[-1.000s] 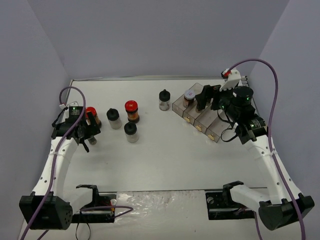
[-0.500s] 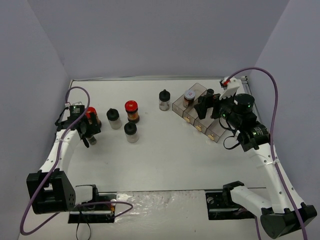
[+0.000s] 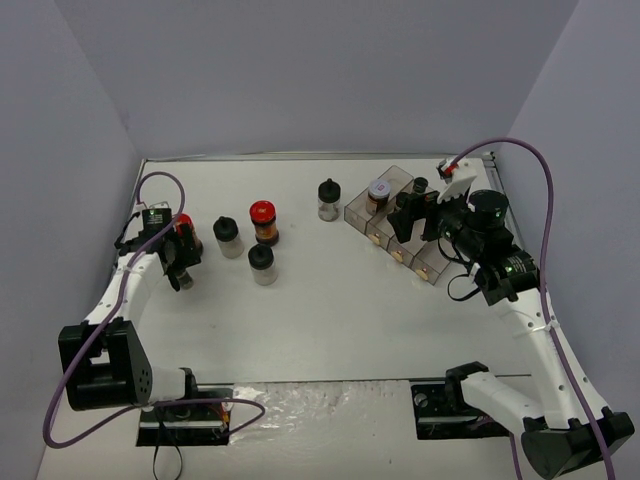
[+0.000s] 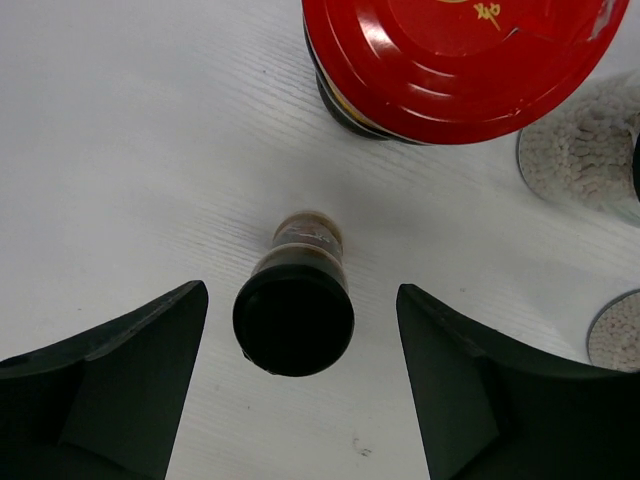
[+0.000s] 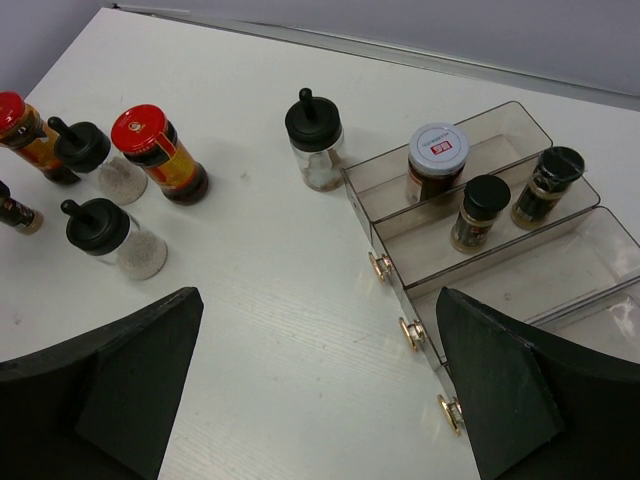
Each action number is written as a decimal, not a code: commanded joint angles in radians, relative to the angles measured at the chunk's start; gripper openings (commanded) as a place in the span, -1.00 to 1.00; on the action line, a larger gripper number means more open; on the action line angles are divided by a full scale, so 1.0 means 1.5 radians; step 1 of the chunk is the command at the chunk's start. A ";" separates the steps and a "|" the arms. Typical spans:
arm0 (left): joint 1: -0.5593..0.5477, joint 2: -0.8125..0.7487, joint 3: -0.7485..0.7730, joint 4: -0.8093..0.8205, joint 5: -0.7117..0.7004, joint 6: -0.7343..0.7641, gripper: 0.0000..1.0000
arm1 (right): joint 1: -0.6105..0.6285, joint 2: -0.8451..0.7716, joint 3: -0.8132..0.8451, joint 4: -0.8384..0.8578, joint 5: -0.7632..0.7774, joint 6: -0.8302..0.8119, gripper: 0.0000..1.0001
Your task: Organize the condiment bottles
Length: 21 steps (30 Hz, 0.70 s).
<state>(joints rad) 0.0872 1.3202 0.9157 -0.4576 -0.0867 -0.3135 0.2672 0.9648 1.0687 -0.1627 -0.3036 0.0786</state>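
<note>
My left gripper (image 3: 178, 268) is open over the left side of the table. In the left wrist view it (image 4: 300, 325) straddles a small dark black-capped bottle (image 4: 293, 318) standing between the fingers, not touching them. A red-capped jar (image 4: 450, 50) stands just beyond it. A second red-capped jar (image 3: 263, 222) and three black-capped clear jars (image 3: 229, 237) (image 3: 262, 264) (image 3: 329, 199) stand mid-table. My right gripper (image 5: 318, 305) is open and empty, held above the clear tray (image 5: 560, 260). The tray holds a white-lidded jar (image 5: 437, 150) and two dark black-capped bottles (image 5: 485, 200) (image 5: 553, 170).
The tray (image 3: 432, 262) has stepped compartments with small brass knobs (image 5: 413, 333) on the front. Grey walls close in the table on the left, back and right. Two clear jars of white grains (image 4: 585, 150) stand right of my left gripper.
The left arm has moved down, keeping its gripper over the small dark bottle. The right gripper has shifted slightly above the tray.
</note>
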 commanded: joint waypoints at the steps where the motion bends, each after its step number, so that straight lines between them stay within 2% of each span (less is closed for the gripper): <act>1: 0.005 -0.017 0.010 0.030 0.005 0.008 0.34 | -0.004 -0.012 0.004 0.032 -0.010 -0.003 1.00; 4: 0.005 -0.030 -0.004 0.033 0.010 0.010 0.17 | -0.004 -0.014 0.003 0.030 -0.010 -0.002 1.00; 6: 0.005 -0.035 -0.006 0.034 0.009 0.019 -0.03 | -0.003 -0.015 0.001 0.029 -0.011 -0.001 1.00; 11: 0.006 -0.045 -0.002 0.017 0.023 0.025 -0.68 | -0.004 -0.025 -0.004 0.028 -0.009 0.003 1.00; 15: 0.003 -0.058 0.012 -0.015 0.043 0.023 -0.98 | -0.003 -0.034 -0.005 0.025 -0.009 0.004 1.00; 20: -0.026 -0.108 0.053 -0.104 0.086 -0.002 -1.00 | -0.004 -0.041 0.006 0.012 -0.007 0.001 1.00; 21: -0.051 -0.121 0.060 -0.130 0.089 -0.013 -1.00 | -0.004 -0.041 0.007 0.010 -0.006 0.001 1.00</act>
<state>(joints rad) 0.0744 1.2389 0.8964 -0.5358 -0.0135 -0.2938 0.2672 0.9201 1.0565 -0.1857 -0.3038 0.0792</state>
